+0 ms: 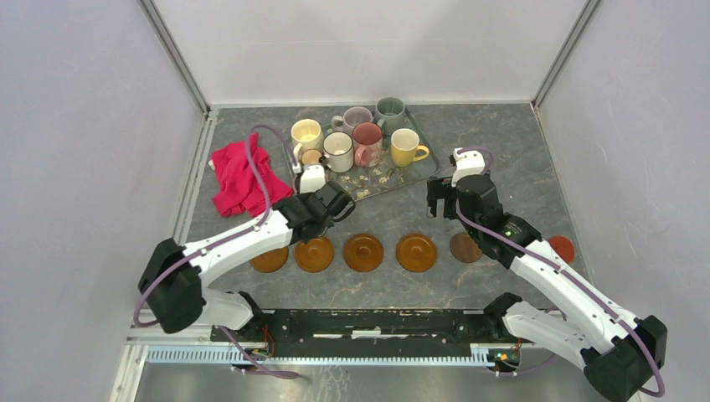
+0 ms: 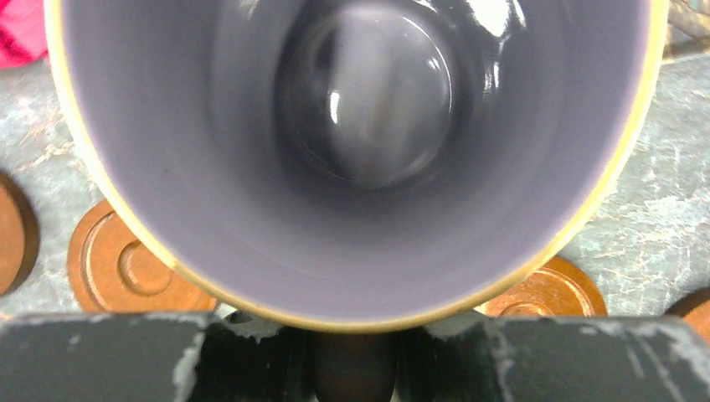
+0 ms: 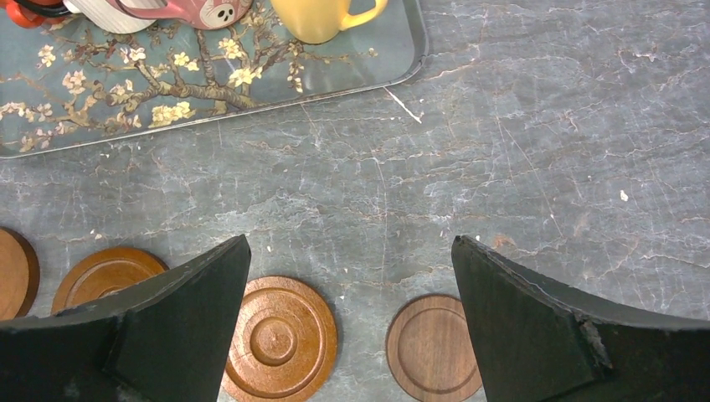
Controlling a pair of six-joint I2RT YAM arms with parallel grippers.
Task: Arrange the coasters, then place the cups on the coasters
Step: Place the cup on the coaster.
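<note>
My left gripper (image 1: 322, 199) is shut on a black cup (image 1: 313, 178), held off the table just in front of the tray's near left corner. In the left wrist view this cup (image 2: 360, 151) fills the frame, mouth toward the camera, with my left gripper (image 2: 356, 335) closed under its rim. Orange-brown coasters (image 1: 363, 252) lie in a row, then a dark brown coaster (image 1: 465, 247) and a red coaster (image 1: 561, 249). Several cups stand on the tray, among them a yellow cup (image 1: 406, 146) and a pink cup (image 1: 367, 142). My right gripper (image 1: 441, 197) (image 3: 350, 243) hangs open above the table.
The floral tray (image 1: 423, 172) (image 3: 368, 50) sits at the back centre. A red cloth (image 1: 239, 177) lies left of it. Under the right gripper are an orange-brown coaster (image 3: 276, 339) and the dark brown coaster (image 3: 431, 343). White walls enclose the table.
</note>
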